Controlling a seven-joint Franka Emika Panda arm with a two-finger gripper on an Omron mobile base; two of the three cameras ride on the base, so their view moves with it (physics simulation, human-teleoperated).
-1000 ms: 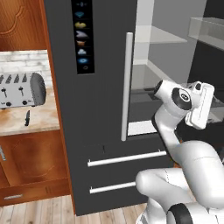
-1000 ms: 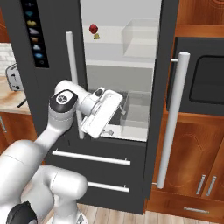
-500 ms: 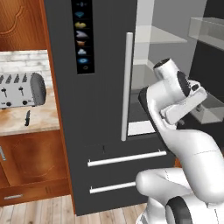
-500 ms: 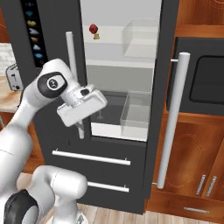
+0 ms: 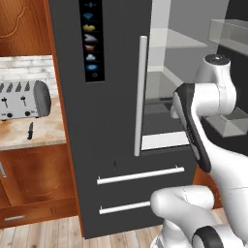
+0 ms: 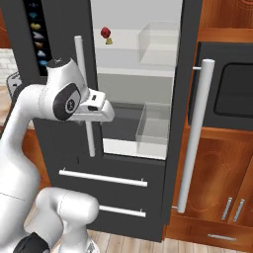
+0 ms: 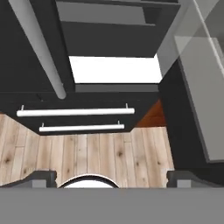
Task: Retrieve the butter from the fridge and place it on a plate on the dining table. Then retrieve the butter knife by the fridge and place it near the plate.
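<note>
Yellow-olive butter (image 6: 109, 41) sits as a tiny stick on the upper shelf inside the open dark-grey fridge (image 6: 168, 163), just below a small round red item (image 6: 105, 32). The claw (image 7: 112, 178) is spread fully apart, empty, touching nothing, aimed down at the fridge's two lower drawers (image 7: 74, 119) and the wood floor (image 7: 87, 153). The black butter knife (image 5: 30, 130) lies on the beige surface (image 5: 43, 133) beside a silver toaster (image 5: 24, 100).

The fridge (image 5: 111, 145) is dark grey with white handles and coloured icons. The black knife (image 5: 30, 130) lies on a mottled beige counter (image 5: 43, 133). The floor (image 7: 109, 153) is pale wood.
</note>
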